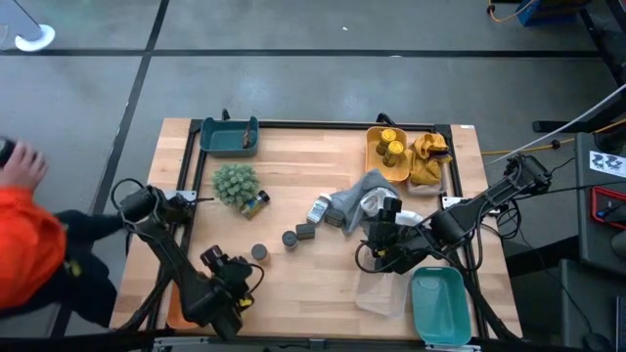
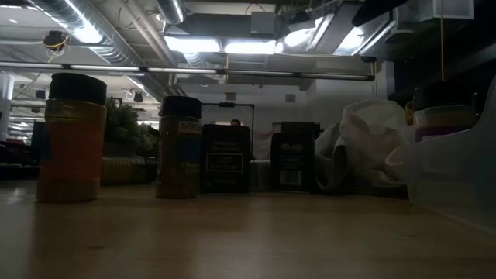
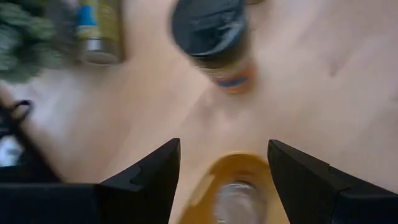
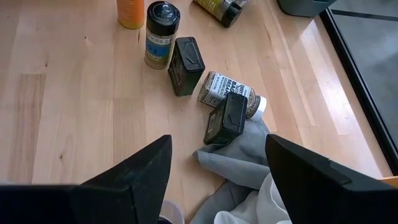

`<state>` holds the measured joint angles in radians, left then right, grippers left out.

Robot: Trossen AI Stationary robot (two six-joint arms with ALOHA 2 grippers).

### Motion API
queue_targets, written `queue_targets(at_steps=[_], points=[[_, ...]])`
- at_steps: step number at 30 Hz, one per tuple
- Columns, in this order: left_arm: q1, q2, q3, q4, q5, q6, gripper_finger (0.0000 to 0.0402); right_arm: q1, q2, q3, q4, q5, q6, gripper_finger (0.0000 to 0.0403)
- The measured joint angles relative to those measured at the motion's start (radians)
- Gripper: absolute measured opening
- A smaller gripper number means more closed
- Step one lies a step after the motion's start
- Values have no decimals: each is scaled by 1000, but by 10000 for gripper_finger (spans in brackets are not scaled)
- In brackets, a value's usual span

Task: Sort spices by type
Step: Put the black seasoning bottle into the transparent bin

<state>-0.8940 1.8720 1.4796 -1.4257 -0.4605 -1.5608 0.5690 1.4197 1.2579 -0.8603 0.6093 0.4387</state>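
Note:
Spices stand and lie mid-table: a dark-lidded jar (image 1: 259,251), another jar (image 1: 290,238), a dark tin (image 1: 306,232), a white-labelled jar lying on its side (image 4: 230,93) and a dark tin (image 4: 227,118) resting on the grey cloth's edge (image 1: 357,200). Yellow jars (image 1: 391,147) sit in a yellow tray. One jar (image 1: 254,203) lies beside the plant ball (image 1: 235,183). My left gripper (image 3: 221,177) is open near the near-left corner, with something yellow and blurred between its fingers. My right gripper (image 4: 217,180) is open over the cloth, short of the tins.
A teal bin (image 1: 230,135) sits at the far left, another teal bin (image 1: 440,303) and a clear tub (image 1: 381,290) at the near right. A yellow cloth (image 1: 430,156) lies by the yellow tray. A person in orange (image 1: 29,244) stands at the table's left.

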Motion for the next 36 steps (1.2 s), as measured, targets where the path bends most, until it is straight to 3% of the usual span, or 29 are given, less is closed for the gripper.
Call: queue_targets(at_steps=[5,8,12,17,23,29,36], points=[[-34,-3,0,-81,-108,15,223,0,0,0,0,0,0,257],[-63,-13,-4,-114,-117,4,223,0,0,0,0,0,-1,257],[-90,-60,-100,-67,-156,-48,223,0,0,0,0,0,-2,257],[-103,-178,-323,171,-194,-101,223,0,0,0,0,0,-2,257],[-97,-292,-543,512,-244,-47,223,0,0,0,0,0,-2,257],[-72,-312,-639,667,-243,-12,223,0,0,0,3,0,-2,257],[-28,-312,-668,774,-245,209,223,0,0,0,3,1,-2,257]])
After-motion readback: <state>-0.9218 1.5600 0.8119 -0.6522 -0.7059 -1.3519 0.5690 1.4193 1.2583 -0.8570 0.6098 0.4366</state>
